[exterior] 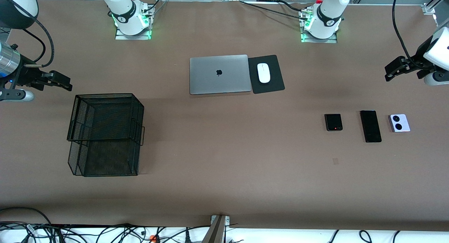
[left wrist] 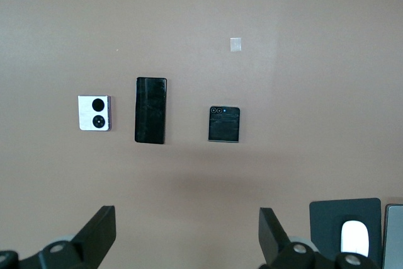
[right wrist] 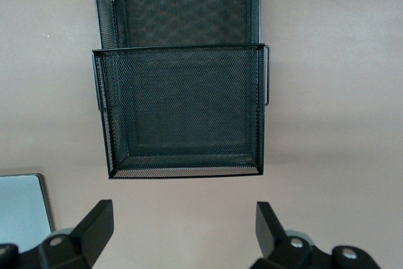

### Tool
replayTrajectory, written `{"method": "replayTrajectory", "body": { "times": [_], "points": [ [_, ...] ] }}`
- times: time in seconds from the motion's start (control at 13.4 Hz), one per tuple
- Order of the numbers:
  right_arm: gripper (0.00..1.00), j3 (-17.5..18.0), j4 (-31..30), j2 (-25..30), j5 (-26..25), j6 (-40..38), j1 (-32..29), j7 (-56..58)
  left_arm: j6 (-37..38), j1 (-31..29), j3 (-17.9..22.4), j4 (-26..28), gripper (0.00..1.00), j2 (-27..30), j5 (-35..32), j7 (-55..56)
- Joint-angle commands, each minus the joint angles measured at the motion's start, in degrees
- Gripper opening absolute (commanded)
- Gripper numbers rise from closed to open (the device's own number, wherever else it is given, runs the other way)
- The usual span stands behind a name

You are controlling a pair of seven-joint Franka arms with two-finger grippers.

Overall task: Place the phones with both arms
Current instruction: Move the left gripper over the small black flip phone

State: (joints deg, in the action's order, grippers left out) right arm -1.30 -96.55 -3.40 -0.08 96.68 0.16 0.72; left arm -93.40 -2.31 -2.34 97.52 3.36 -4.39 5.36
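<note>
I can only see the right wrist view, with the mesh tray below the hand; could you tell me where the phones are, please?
Observer: Three lie in a row toward the left arm's end of the table: black flip phone, long black slab, lavender-white phone.
Operator: Is the left hand holding one?
Observer: No, the left hand hangs open above the table, near that row.
Operator: What lies between the tray and the phones?
Observer: A closed silver laptop, with a white mouse on a black pad beside it.

No words or numbers can be read; the only sign is a dark apple logo on the silver laptop (exterior: 219,74) lid.
</note>
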Motion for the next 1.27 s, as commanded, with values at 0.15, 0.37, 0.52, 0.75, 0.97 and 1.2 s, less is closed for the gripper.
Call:
{"method": "replayTrajectory", "body": {
  "times": [0.15, 0.37, 0.52, 0.75, 0.97, 1.2],
  "points": [
    [1.0, -0.29, 0.84, -0.12, 0.08, -0.09, 0.37, -0.63, 1.3, 0.2, 0.41, -1.55, 1.0, -0.55, 1.58, -0.71],
    [1.0, -0.29, 0.93, -0.12, 0.08, -0.09, 0.28, -0.54, 1.3, 0.2, 0.32, -1.63, 1.0, -0.81, 1.49, -0.62],
    [1.0, -0.29, 0.93, -0.12, -0.01, -0.09, 0.28, -0.63, 1.99, 0.2, 0.41, -1.72, 1.0, -0.98, 1.4, -0.44],
    [1.0, -0.37, 1.36, -0.03, -0.01, 0.0, 0.19, -0.54, 2.0, 0.29, 0.32, -1.81, 1.0, -1.77, 1.4, -0.7],
    [1.0, -0.72, 1.89, 0.23, -0.01, -0.26, 0.1, -0.19, 2.44, 0.46, 0.23, -1.72, 1.0, -2.04, 1.4, -0.88],
    [1.0, -0.81, 1.98, 0.58, -0.01, -0.79, 0.01, 0.34, 2.44, 0.37, 0.23, -1.72, 1.0, -2.39, 1.4, -0.88]
  ]
}}
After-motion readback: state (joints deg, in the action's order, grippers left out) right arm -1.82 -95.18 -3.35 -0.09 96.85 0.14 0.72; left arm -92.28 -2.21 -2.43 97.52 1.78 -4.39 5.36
